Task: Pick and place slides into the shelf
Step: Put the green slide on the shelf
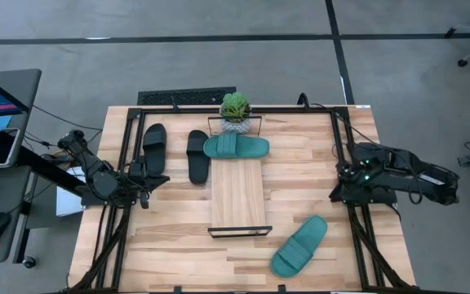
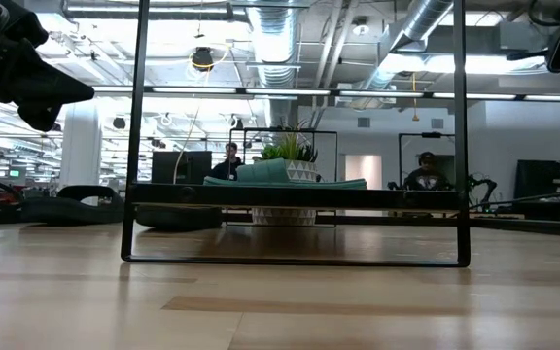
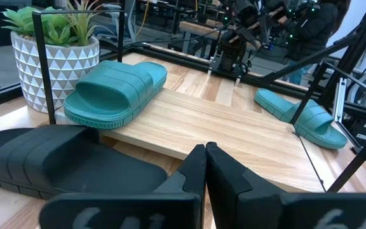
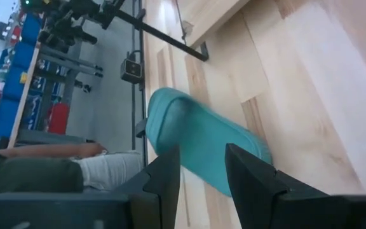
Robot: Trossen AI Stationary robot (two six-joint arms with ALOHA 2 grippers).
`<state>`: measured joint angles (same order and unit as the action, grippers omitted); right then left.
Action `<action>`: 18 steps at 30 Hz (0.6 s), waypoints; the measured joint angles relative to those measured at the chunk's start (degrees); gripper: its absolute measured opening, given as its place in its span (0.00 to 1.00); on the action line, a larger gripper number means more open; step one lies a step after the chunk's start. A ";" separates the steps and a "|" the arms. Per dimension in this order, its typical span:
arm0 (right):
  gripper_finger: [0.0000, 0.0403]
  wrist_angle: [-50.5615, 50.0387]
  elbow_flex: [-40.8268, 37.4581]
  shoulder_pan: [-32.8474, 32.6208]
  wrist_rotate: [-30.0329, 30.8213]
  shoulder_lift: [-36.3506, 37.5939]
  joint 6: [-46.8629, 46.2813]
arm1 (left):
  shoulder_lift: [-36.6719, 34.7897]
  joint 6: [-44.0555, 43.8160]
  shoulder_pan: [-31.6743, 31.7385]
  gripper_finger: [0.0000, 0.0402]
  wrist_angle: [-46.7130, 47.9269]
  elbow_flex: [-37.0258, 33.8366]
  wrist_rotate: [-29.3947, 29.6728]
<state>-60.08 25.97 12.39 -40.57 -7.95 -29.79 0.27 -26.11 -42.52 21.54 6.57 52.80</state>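
The shelf [image 1: 237,196] is a light-wood board with black end frames, lying mid-table. One teal slide [image 1: 235,147] lies crosswise on its far end, also seen in the left wrist view [image 3: 116,89]. The second teal slide [image 1: 299,245] rests sole-down on the table near the right near corner [image 4: 196,143]. Two black slides [image 1: 154,147] [image 1: 197,155] lie side by side left of the shelf. My left gripper [image 3: 205,156] is shut, hovering just short of the black slides [image 3: 62,162]. My right gripper [image 4: 202,168] is open at the table's right side, pointing toward the loose teal slide.
A small potted plant [image 1: 235,110] in a white patterned pot stands at the shelf's far end, right behind the teal slide. A black frame rail [image 1: 125,155] runs along the table's left and right edges. People sit in the room beyond the table.
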 joint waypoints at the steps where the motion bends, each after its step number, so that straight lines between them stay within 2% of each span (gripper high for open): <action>1: 0.29 0.18 -0.02 -0.61 -0.28 -0.21 -0.20 | 0.00 0.00 0.02 0.00 0.00 0.00 0.00; 9: 0.29 8.08 -0.04 -8.72 -0.64 -3.32 -3.04 | 0.00 0.00 0.02 0.00 -0.01 0.00 0.00; 18: 0.29 15.19 -0.04 -23.33 8.93 -10.87 -5.55 | -0.02 0.00 0.00 0.00 0.00 0.00 0.00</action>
<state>-44.88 25.93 -10.94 -31.64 -18.83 -35.34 0.25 -26.11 -42.52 21.54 6.57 52.80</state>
